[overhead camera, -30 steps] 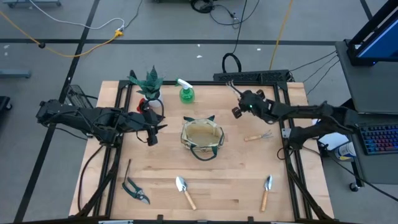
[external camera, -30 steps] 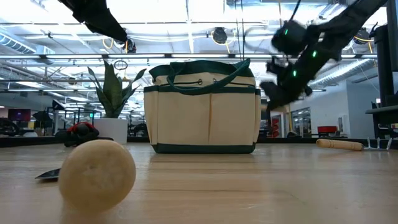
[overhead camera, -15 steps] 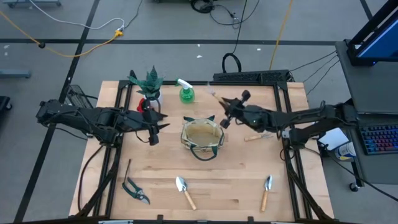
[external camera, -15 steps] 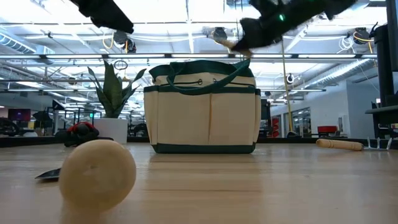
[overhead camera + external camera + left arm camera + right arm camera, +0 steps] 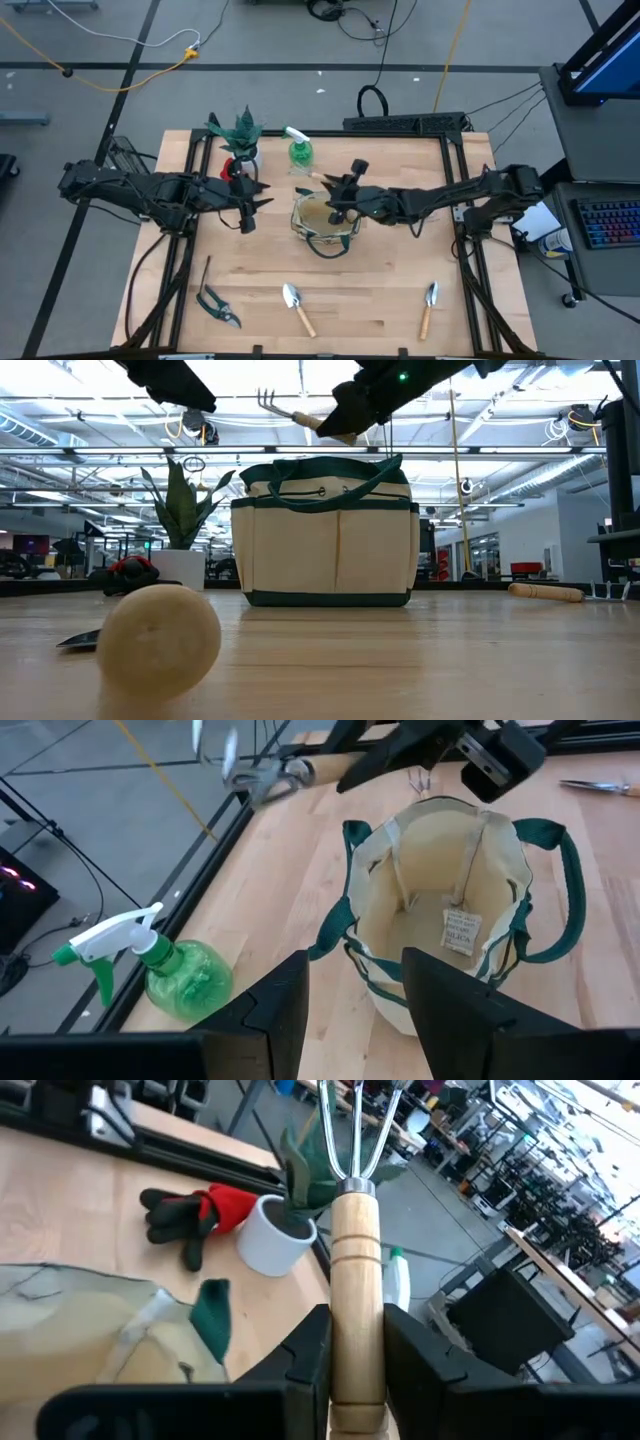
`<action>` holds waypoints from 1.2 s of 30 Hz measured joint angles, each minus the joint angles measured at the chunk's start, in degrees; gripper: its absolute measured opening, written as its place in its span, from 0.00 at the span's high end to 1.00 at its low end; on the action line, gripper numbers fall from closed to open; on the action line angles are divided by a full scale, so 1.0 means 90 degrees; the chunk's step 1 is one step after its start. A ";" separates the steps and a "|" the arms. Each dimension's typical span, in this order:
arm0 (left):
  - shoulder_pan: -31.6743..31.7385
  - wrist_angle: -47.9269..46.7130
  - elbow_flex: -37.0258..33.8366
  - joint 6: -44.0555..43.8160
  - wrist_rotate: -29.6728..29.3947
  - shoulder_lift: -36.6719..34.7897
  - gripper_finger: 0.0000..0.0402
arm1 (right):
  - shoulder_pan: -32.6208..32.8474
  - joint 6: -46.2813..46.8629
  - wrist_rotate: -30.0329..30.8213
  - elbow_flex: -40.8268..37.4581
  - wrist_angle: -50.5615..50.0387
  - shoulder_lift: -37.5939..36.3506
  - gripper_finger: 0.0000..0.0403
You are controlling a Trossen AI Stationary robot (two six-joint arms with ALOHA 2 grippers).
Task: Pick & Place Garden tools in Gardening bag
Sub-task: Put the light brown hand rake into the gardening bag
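A wooden-handled hand rake (image 5: 300, 412), tines pointing away from the arm, hung level in the air just above the open mouth of the gardening bag (image 5: 325, 222), its long axis lying across the rim toward the spray bottle (image 5: 299, 148). The right gripper (image 5: 338, 192) had its fingers (image 5: 310, 1348) clenched on the handle, directly over the bag. The left gripper (image 5: 250, 203), fingers (image 5: 275, 1010) spread and holding nothing, hovered beside the bag above the tabletop (image 5: 380, 300).
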 joint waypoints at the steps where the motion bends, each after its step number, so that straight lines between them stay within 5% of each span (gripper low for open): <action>1: 0.0000 -0.0016 0.0000 -0.0001 0.0002 -0.0001 0.58 | 0.0016 -0.0030 0.0000 0.0060 0.0016 0.0069 0.85; 14: 0.0000 -0.0105 0.0000 -0.0010 0.0005 0.0002 0.58 | 0.0126 0.0083 -0.0083 0.0086 -0.0638 0.0167 0.85; 19: 0.0000 -0.0103 0.0000 -0.0017 0.0005 0.0000 0.58 | 0.0126 0.0602 -0.0864 0.0086 -0.1140 0.0172 0.85; 27: 0.0000 -0.0098 0.0000 -0.0066 0.0007 0.0000 0.58 | 0.0126 0.0675 -0.0904 0.0086 -0.1469 0.0170 0.85; 36: 0.0025 0.0484 0.0000 -0.0835 0.0017 0.0253 0.58 | 0.0219 0.0053 -0.0892 0.0084 -0.1692 0.0167 0.85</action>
